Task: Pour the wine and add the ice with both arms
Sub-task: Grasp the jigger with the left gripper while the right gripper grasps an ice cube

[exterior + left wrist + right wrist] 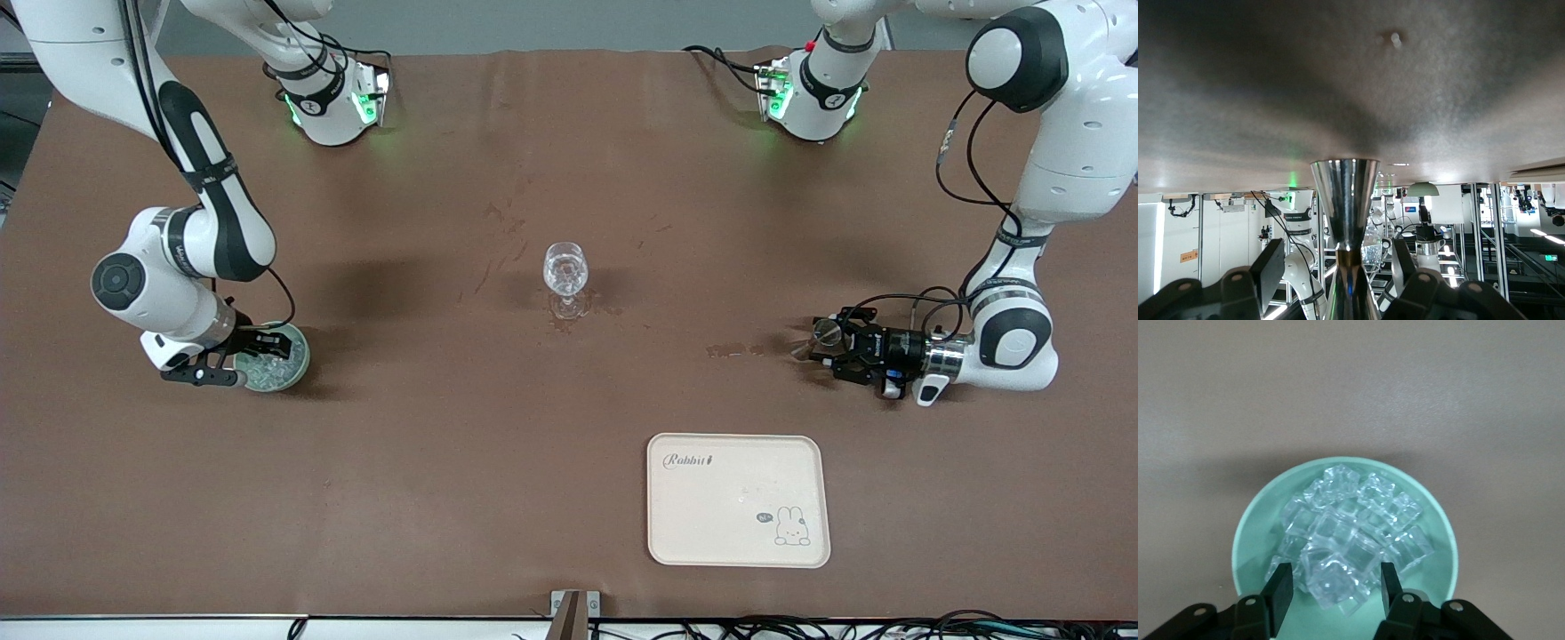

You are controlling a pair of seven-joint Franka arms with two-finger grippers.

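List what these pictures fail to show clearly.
- Metal measuring cup: its lower end is cut off by the left wrist view's edge.
- Ice: the front view has it too small to count, partly covered by the right gripper.
- Glass: its contents are unclear in the front view, clear on clear.
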